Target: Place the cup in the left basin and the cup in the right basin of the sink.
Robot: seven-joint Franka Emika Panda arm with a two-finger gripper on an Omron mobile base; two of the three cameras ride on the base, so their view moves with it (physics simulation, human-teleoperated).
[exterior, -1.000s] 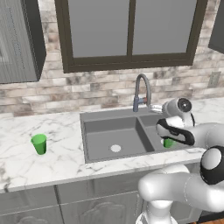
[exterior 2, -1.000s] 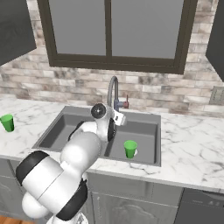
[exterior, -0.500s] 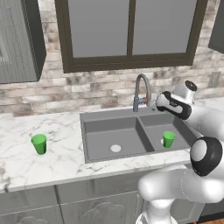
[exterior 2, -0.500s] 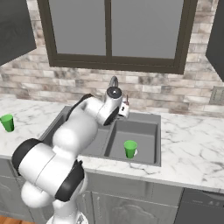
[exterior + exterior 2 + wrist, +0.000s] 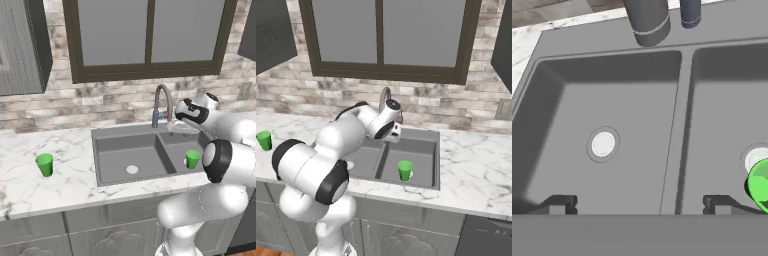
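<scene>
gripper [image 5: 637,202] open and empty above the sink [image 5: 100,135] divider. one cup [image 5: 192,159] stands upright in the right basin [image 5: 421,150]; the other cup [image 5: 44,164] sits on the counter [image 5: 20,190], well to the left.

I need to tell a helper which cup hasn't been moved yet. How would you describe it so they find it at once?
Start at the dark grey sink under the window and follow the marble counter to its left. A small green cup stands upright there alone. The other green cup already sits down in the right basin.
</scene>
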